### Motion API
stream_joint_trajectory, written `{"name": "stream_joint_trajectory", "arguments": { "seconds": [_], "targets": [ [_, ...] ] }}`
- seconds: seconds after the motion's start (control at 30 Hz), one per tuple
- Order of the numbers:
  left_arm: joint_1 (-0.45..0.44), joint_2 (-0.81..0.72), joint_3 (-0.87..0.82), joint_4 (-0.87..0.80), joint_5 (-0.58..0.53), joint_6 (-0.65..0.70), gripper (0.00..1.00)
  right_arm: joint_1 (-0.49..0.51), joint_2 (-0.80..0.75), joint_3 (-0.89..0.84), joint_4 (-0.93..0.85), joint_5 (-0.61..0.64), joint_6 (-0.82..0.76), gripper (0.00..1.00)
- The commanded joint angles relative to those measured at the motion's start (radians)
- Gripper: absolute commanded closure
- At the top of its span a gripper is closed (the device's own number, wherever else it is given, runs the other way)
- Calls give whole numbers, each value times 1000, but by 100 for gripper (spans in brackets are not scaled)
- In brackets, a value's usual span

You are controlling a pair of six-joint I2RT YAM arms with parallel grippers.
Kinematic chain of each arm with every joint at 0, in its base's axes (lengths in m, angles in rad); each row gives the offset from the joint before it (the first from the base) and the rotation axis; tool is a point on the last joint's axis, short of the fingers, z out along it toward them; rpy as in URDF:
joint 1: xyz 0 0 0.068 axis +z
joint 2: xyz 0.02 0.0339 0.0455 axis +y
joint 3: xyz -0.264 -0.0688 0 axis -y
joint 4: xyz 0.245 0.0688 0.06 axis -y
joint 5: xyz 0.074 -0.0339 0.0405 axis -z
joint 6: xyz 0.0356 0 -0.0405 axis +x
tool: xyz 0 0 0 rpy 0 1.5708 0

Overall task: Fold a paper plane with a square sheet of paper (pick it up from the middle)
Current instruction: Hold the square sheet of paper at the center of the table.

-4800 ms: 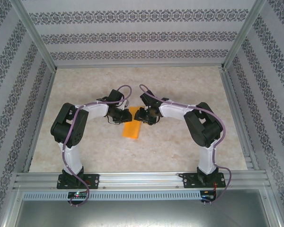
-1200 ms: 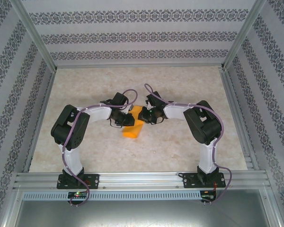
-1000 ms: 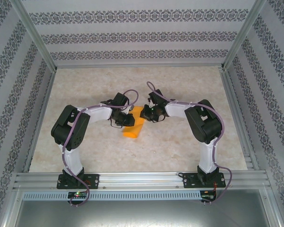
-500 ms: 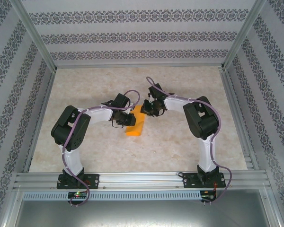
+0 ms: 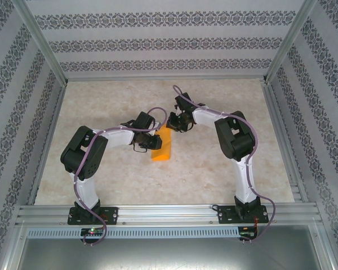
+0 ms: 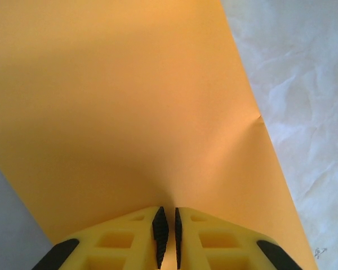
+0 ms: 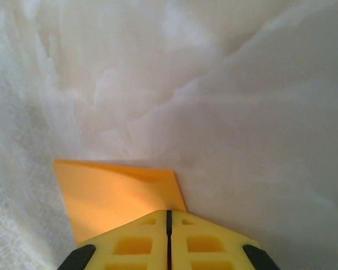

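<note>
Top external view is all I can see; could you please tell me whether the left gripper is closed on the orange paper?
Observer: No. In the left wrist view the left gripper rests part open on the orange paper, which puckers towards it.
Operator: Thank you. And the right gripper?
Observer: Its wrist view shows the right gripper shut, with the paper running under its fingertips. I cannot tell whether it grips the paper.

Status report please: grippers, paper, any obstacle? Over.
Left gripper part open on the orange paper. Right gripper shut, at its far end. No obstacle seen.
</note>
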Motion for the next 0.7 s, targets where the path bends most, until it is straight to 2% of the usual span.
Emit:
{"name": "stream_joint_trajectory", "arguments": {
  "seconds": [0.0, 0.3, 0.47, 0.67],
  "targets": [
    [-8, 77, -81, -189, -117, 34, 80, -31, 50, 62, 9, 79, -23, 92],
    [-8, 63, -78, -179, -86, 19, 80, -40, 32, 75, 9, 80, -51, 92],
    [-7, 63, -52, -173, -59, -2, 80, -37, -110, -89, 68, 18, -41, 92],
    [0, 69, -29, -164, -23, -34, 80, 13, -245, -315, 143, -75, 59, 92]
  ]
}}
